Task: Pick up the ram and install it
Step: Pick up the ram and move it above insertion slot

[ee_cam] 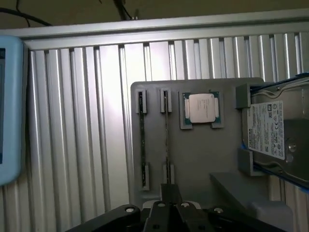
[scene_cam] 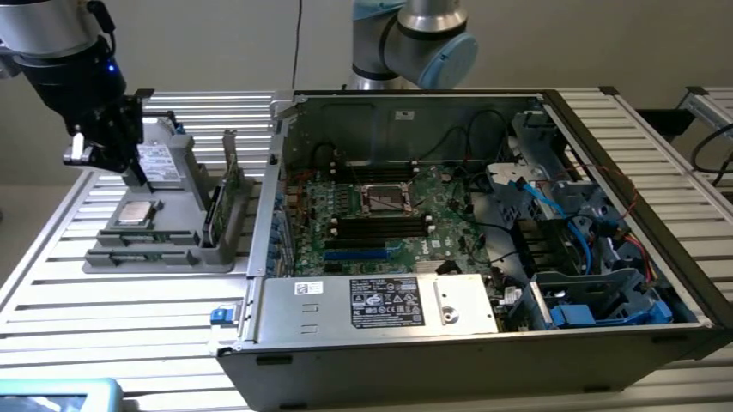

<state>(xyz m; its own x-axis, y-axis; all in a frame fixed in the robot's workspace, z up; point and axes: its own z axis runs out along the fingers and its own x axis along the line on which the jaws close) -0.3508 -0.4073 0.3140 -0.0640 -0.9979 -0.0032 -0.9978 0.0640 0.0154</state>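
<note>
Nearest, at 7 o'clock in the exterior view: rounded light-blue plastic corner [scene_cam: 57,395]. Under everything: ribbed silver aluminium slat table [scene_cam: 69,292], matte finish. Next back: open grey steel PC case [scene_cam: 343,369], with large green motherboard [scene_cam: 390,215] flat inside, plus black slots and blue cabling. At 9 o'clock of the case: grey moulded plastic tray [scene_cam: 160,253]. In it: small square silver processor chip [scene_cam: 137,212], labelled metal hard drive [scene_cam: 160,161], and the ram [scene_cam: 218,210], a long thin green circuit-board stick on edge in a tray slot, second stick just beside. Above the tray's far end: black gripper [scene_cam: 136,173], fingers fully closed, gripping nothing, clear of the ram. Farthest, at 12 o'clock: grey-and-blue arm base [scene_cam: 413,43], plain beige wall [scene_cam: 229,43].
</note>
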